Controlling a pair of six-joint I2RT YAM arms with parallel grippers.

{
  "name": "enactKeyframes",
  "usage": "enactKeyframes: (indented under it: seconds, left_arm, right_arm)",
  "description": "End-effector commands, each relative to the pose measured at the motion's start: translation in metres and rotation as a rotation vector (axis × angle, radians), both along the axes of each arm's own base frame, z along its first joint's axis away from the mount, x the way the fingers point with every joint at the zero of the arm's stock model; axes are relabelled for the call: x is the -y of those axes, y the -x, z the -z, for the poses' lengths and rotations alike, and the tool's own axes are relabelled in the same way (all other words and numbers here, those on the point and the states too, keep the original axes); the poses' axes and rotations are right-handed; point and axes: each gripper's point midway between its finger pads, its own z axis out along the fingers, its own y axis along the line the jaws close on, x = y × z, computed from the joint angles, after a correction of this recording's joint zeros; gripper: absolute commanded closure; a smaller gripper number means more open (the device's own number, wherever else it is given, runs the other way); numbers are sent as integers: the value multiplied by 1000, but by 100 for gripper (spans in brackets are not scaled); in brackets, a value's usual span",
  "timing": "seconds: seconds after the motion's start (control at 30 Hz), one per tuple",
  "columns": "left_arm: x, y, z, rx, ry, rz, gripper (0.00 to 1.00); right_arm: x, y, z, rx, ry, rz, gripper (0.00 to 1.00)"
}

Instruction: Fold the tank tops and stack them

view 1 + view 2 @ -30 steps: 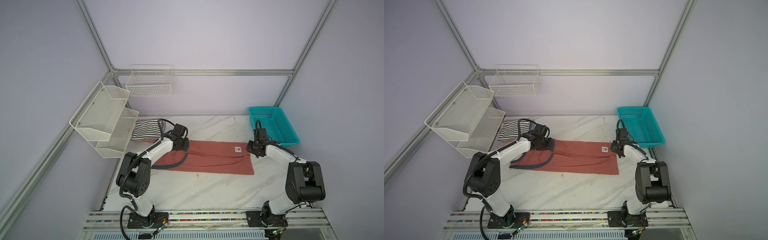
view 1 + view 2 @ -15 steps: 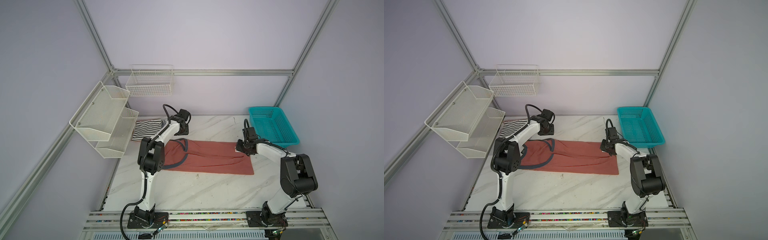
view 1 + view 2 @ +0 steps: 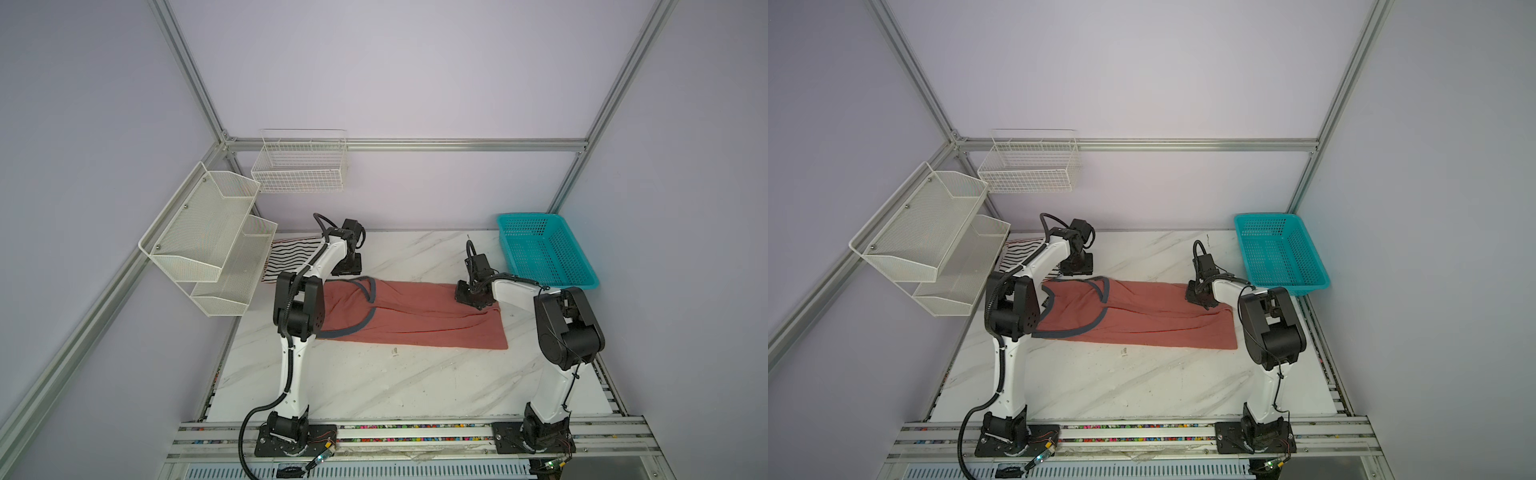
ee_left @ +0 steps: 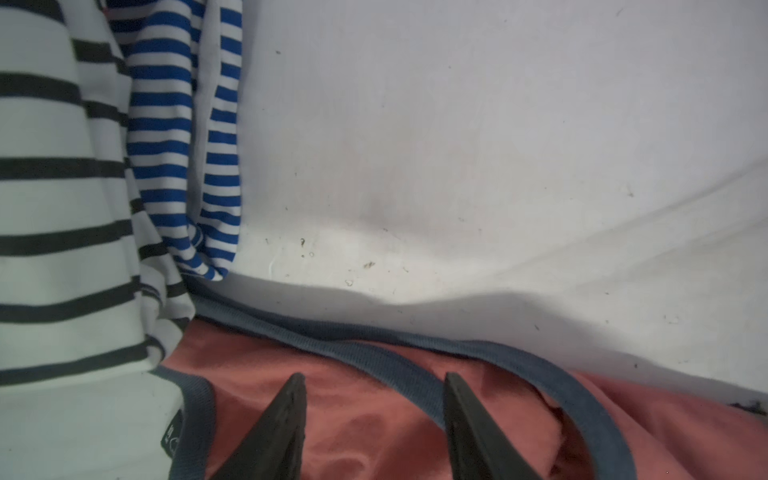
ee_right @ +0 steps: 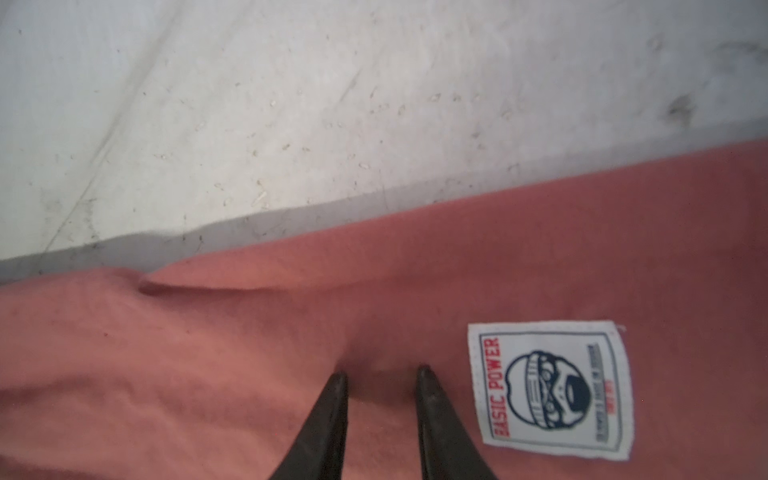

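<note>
Nearest, the salmon tank top (image 3: 415, 320) lies flat on the tabletop (image 3: 374, 386), not yet folded small. The right gripper (image 5: 380, 374) rests slightly parted on its hem end, and the left gripper (image 4: 374, 378) hangs spread over the straps. Behind, the striped tops (image 3: 291, 257) look stacked already.

Black-striped tank top (image 3: 291, 257): beyond the strap end of the salmon tank top (image 3: 415, 318); partly hidden by mesh shelf (image 3: 208, 232) and left arm (image 3: 328, 255).
Blue-striped tank top (image 4: 178, 124): beside the salmon straps; cut off by the left wrist view's edge.
Right claw (image 5: 380, 374): tips on salmon cloth; pinched or not, cannot tell.
Patch (image 5: 550, 388): small print blurred; under the claw in both top views.
</note>
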Motion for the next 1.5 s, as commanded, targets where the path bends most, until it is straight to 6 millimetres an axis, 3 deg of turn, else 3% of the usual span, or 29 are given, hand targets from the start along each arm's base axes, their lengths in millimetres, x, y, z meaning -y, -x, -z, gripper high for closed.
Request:
enactKeyframes:
  seconds: [0.0, 0.23, 0.37, 0.7, 0.9, 1.23, 1.33, 1.47]
  left_arm:
    - [-28, 14, 10, -59, -7, -62, 47]
    - [-41, 38, 33, -106, -20, -130, 50]
    - [-46, 56, 37, -91, -17, -179, 50]
    - [-72, 100, 37, -62, -110, -275, 51]
    - [-90, 87, 26, -1, -142, -316, 50]
    - [-76, 67, -42, 157, -39, -273, 46]
    - [-77, 62, -49, 166, -53, -259, 45]
    - [-76, 56, -38, 107, -68, -237, 46]
  right_arm:
    - [-2, 3, 22, -48, 13, -18, 67]
    - [2, 17, 47, -117, 29, -6, 67]
    - [13, 34, 60, -183, 68, 30, 67]
    - [49, 68, 59, -237, 178, 134, 65]
    - [60, 72, 52, -229, 191, 160, 64]
    - [50, 54, 31, -172, 157, 124, 64]
    - [47, 53, 33, -177, 155, 113, 64]
    - [45, 53, 35, -180, 153, 104, 64]
